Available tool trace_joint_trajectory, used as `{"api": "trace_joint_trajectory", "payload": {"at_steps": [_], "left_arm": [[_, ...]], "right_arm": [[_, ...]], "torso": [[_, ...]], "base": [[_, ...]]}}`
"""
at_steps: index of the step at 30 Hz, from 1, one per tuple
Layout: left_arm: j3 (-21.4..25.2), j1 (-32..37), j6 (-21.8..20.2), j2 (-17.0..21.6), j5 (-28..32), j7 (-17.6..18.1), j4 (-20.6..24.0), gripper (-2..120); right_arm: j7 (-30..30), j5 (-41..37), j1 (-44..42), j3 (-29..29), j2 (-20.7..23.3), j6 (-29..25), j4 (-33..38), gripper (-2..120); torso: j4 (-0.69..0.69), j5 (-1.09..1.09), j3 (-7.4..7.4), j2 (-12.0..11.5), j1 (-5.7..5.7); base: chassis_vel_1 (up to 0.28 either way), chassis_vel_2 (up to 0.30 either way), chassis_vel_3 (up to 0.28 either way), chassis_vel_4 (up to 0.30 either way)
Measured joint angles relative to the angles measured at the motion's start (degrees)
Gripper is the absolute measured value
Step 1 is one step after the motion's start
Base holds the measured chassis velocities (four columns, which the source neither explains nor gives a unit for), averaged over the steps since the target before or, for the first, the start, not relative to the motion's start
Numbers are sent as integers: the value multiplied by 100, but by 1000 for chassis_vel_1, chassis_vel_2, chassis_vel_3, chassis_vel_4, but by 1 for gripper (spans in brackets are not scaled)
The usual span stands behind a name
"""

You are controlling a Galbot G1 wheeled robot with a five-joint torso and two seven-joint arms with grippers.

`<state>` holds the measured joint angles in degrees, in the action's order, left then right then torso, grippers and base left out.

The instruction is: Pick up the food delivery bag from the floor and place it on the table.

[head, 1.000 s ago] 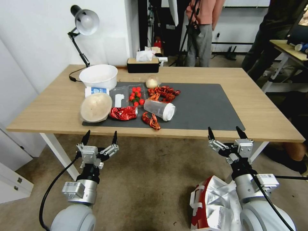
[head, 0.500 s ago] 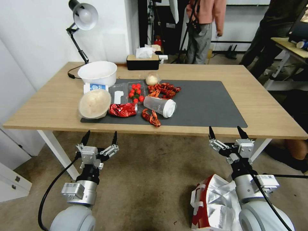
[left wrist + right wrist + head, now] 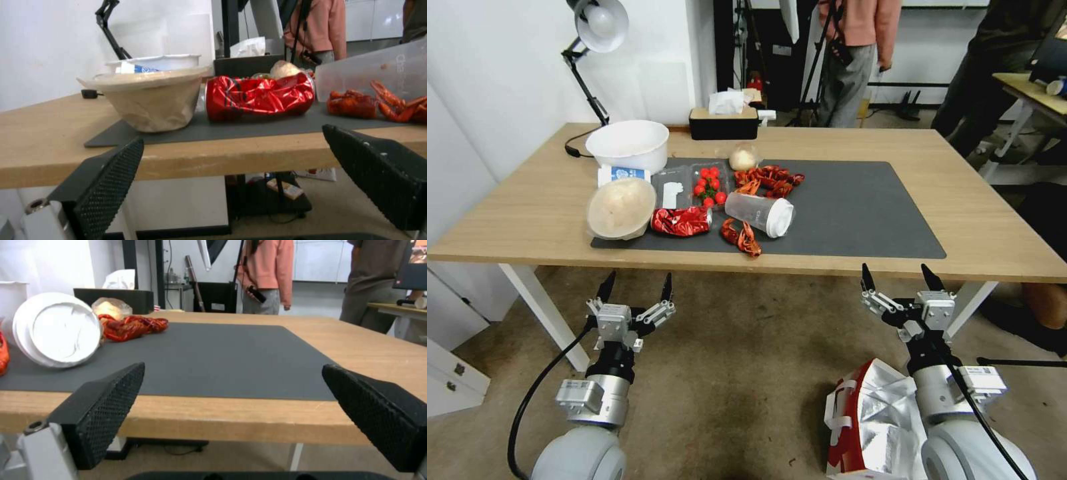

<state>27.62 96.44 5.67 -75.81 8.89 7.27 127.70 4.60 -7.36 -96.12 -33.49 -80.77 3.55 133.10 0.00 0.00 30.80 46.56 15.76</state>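
On the worn brownish carpet floor (image 3: pixel 747 373), the foil-lined white-and-red paper delivery bag (image 3: pixel 870 427) is seen below the spread-fingered right gripper (image 3: pixel 902 280); the left gripper (image 3: pixel 635 285), likewise spread, is held before the light-wood table's (image 3: pixel 527 220) near edge.

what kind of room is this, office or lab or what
Probably a robotics lab or test room set up in an office. A staged table of takeaway leftovers sits on stained carpet floor, tripod stands stand behind it, and another desk stands nearby.
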Motion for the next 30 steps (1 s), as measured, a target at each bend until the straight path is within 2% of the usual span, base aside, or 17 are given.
{"api": "trace_joint_trajectory", "payload": {"at_steps": [30], "left_arm": [[18,-30,35,-54,-3,-60,-120,99]], "right_arm": [[2,8,-1,27,-21,-40,-95,100]], "torso": [[0,0,-447,-758,-312]], "base": [[0,0,0,0]]}}
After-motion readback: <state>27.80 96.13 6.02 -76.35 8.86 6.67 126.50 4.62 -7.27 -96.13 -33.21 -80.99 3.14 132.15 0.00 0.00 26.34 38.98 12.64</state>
